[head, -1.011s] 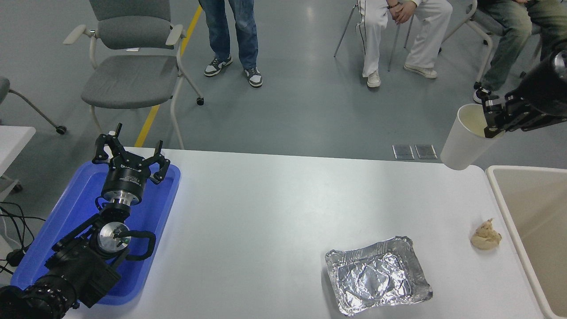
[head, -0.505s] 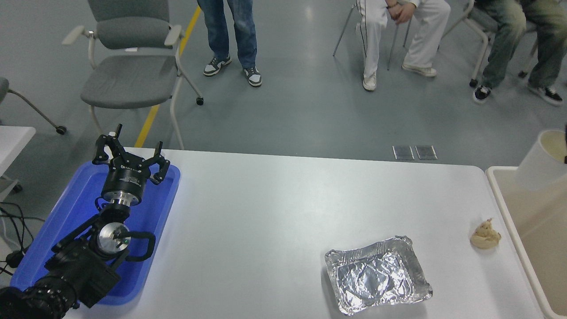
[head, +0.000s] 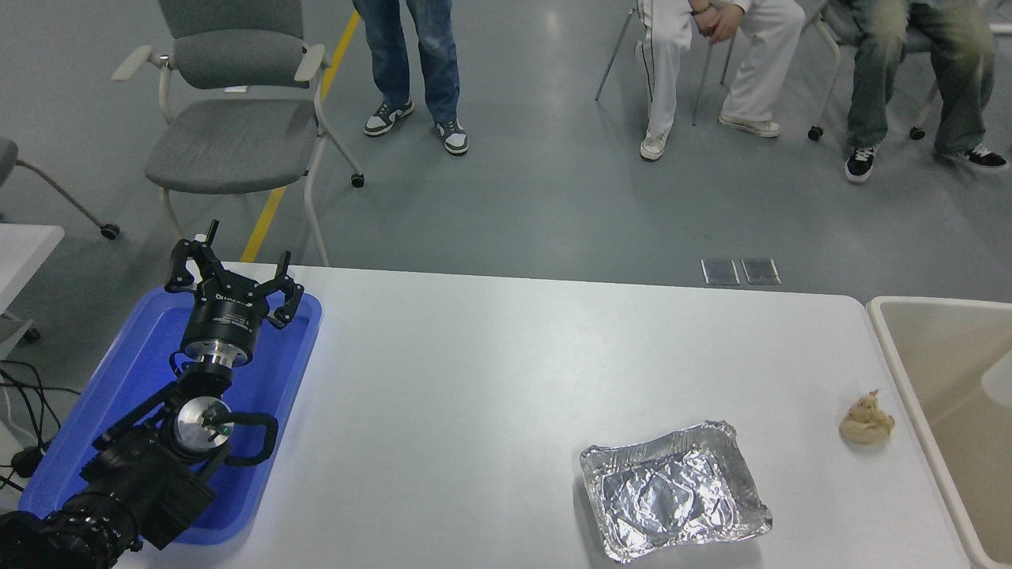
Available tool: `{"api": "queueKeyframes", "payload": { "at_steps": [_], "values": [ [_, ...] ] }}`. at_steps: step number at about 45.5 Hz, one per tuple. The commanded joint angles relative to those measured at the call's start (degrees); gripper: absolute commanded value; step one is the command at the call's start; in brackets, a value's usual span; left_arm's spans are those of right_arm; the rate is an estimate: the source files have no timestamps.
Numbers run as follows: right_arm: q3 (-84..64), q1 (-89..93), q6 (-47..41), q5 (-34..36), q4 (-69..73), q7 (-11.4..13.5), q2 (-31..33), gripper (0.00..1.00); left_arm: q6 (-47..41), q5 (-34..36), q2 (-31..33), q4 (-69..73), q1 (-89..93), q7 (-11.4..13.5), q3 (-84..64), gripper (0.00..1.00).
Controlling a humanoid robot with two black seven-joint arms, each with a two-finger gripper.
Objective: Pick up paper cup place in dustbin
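Note:
The paper cup (head: 998, 379) shows only as a blurred pale white shape at the picture's right edge, against the beige dustbin (head: 941, 301). I cannot tell whether it is still held, falling or lying there. The dustbin stands against the table's right end, and only its left part is in the picture. My right arm and gripper are out of view. My left gripper (head: 236, 267) is open and empty, parked over the blue tray at the lower left.
A crumpled silver foil tray (head: 674, 490) lies at the front right of the table. A small beige crumpled lump (head: 866, 421) lies near the dustbin's rim. The blue tray (head: 126, 371) is at the left. People and chairs are beyond the far side.
My right gripper carried the cup rightward over the dustbin and then left the picture. The cup is now lower, but I cannot tell whether it is still held. The left arm has not moved.

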State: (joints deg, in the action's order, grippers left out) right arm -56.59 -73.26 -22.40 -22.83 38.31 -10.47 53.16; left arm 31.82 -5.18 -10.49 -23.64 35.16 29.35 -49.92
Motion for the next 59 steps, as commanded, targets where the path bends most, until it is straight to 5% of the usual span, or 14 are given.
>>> {"api": "queueKeyframes", "payload": {
  "at_steps": [1, 20, 30, 35, 51, 52, 56, 59],
  "values": [
    [10.4, 12.9, 6.3, 0.2, -6.6, 0.4, -0.3, 0.00, 0.0, 0.0, 0.0, 0.0, 0.0, 0.0, 0.0, 1.00],
    [27.4, 31.2, 11.9, 2.1, -24.5, 2.7, -10.5, 0.00, 0.0, 0.0, 0.0, 0.0, 0.0, 0.0, 0.0, 1.00],
    [27.5, 35.1, 15.8, 5.3, -29.8, 10.2, -15.5, 0.00, 0.0, 0.0, -0.1, 0.0, 0.0, 0.0, 0.0, 1.00],
    [27.5, 35.4, 16.4, 5.5, -29.8, 12.1, -16.4, 0.00, 0.0, 0.0, 0.0, 0.0, 0.0, 0.0, 0.0, 1.00],
    [27.3, 36.3, 19.6, 5.5, -29.9, 12.9, -18.3, 0.00, 0.0, 0.0, -0.1, 0.0, 0.0, 0.0, 0.0, 1.00],
    [27.3, 36.4, 19.9, 5.6, -29.9, 12.9, -18.3, 0.03, 0.0, 0.0, 0.0, 0.0, 0.0, 0.0, 0.0, 1.00],
    [27.3, 36.3, 22.5, 5.6, -29.9, 12.8, -18.2, 0.72, 0.0, 0.0, 0.0, 0.0, 0.0, 0.0, 0.0, 1.00],
    [27.3, 36.3, 25.6, 5.6, -29.8, 12.8, -18.3, 0.87, 0.0, 0.0, 0.0, 0.0, 0.0, 0.0, 0.0, 1.00]
  ]
}}
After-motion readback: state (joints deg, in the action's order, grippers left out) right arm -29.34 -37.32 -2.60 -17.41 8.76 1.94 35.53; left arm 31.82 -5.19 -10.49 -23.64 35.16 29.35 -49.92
